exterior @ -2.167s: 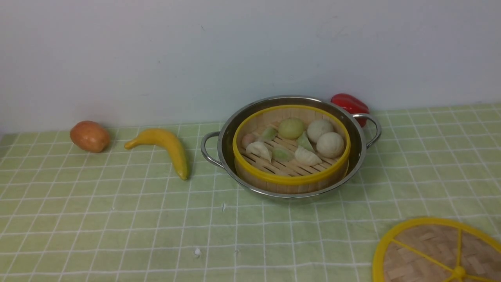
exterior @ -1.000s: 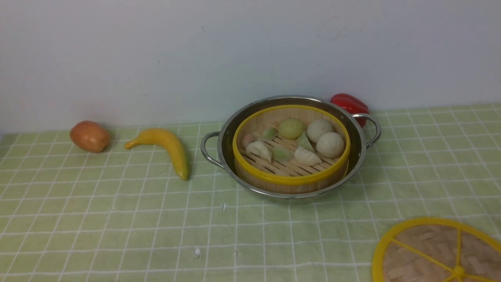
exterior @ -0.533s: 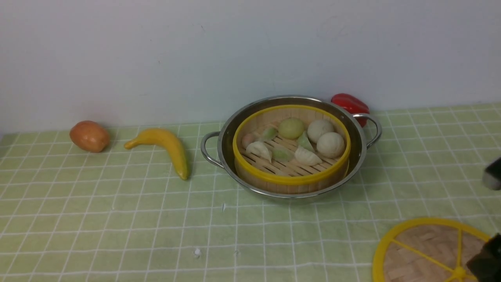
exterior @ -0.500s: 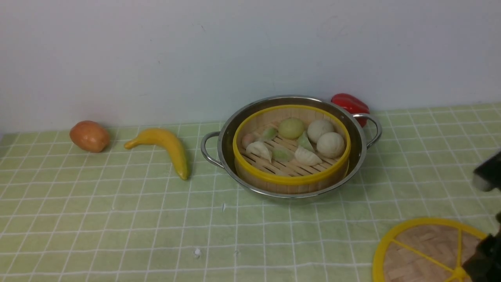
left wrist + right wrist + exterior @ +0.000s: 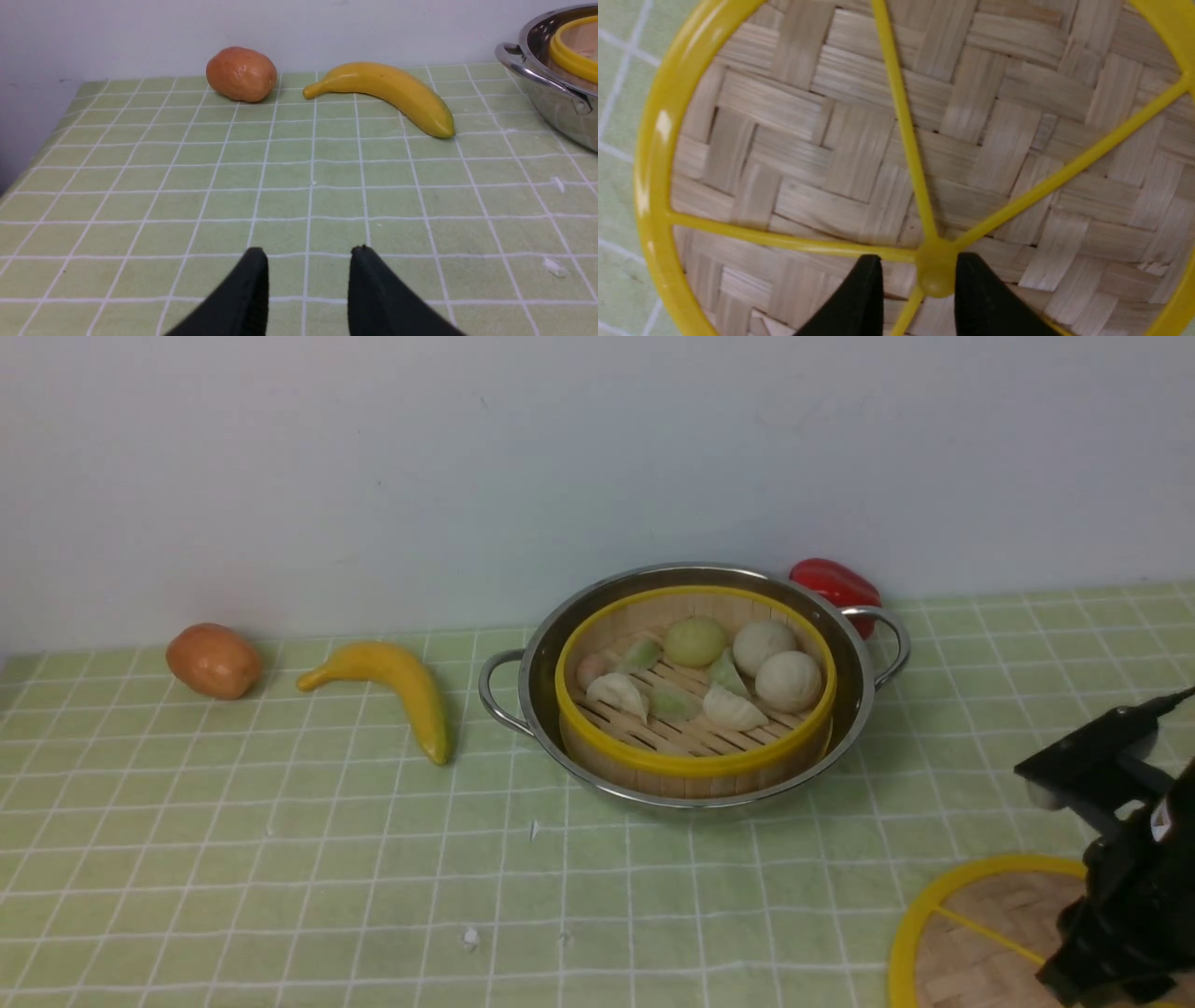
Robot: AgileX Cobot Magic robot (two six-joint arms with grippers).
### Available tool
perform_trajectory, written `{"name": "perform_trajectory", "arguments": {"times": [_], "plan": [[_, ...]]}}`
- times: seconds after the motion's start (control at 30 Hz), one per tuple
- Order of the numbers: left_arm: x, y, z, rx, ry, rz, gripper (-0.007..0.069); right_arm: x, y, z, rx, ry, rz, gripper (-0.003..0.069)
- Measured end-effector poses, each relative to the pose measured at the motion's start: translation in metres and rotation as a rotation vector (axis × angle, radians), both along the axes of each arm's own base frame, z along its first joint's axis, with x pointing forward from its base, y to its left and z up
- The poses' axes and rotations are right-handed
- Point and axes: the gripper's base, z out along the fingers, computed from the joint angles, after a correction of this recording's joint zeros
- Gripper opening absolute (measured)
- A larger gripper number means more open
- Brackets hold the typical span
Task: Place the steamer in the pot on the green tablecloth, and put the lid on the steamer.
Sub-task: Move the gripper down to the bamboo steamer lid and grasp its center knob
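Lid, lower right on cloth: woven disc, yellow rim, spokes, knob.
One lid; one steamer in one pot. Right gripper jaws apart astride knob; left gripper apart, empty.

Lid: running off the front view's lower corner, right arm covering part. Pepper: hiding partly behind pot.

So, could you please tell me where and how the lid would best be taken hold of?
Probably by the centre knob, from straight above. The lid lies flat on the green tablecloth, so its rim offers little to pinch, while the knob stands up where the spokes meet. The right gripper hangs over it, jaws open either side.
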Motion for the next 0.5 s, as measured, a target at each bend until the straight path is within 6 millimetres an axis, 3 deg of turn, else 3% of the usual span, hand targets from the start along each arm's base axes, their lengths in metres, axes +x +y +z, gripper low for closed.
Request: {"name": "perform_trajectory", "arguments": {"times": [0.5], "plan": [[0.0,0.0,0.0,0.0,0.0,0.0,0.0243,0.0056,-0.0024,-0.0076,-0.039,-0.012,-0.05,0.024]]}}
